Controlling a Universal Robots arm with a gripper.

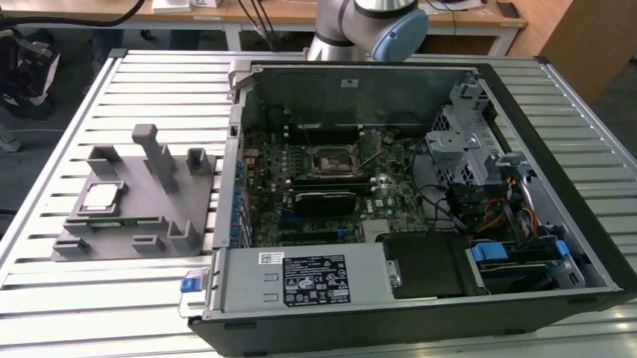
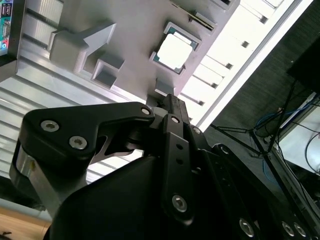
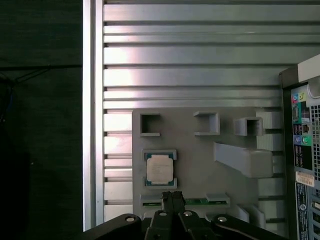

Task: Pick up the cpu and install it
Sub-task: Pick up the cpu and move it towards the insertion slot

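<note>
One cpu (image 3: 160,168) lies flat, silvery top up, in a square pocket of the grey holder (image 3: 196,165), which rests on the slatted metal tabletop (image 3: 190,60). Faint print on its lid is too small to make out. Being square, it has no long axis; its edges run parallel to the holder's. Just beside it a green memory stick (image 3: 205,202) lies in a slot, partly hidden behind the hand (image 3: 171,196), whose fingers are pressed together on nothing. In the exterior view, an open computer case (image 1: 348,93) stands at the holder's right, with a silvery socket frame (image 1: 329,159) on its board. Its white printed label (image 1: 316,280) is unreadable. The arm (image 1: 368,30) is cut off by the upper edge.
</note>
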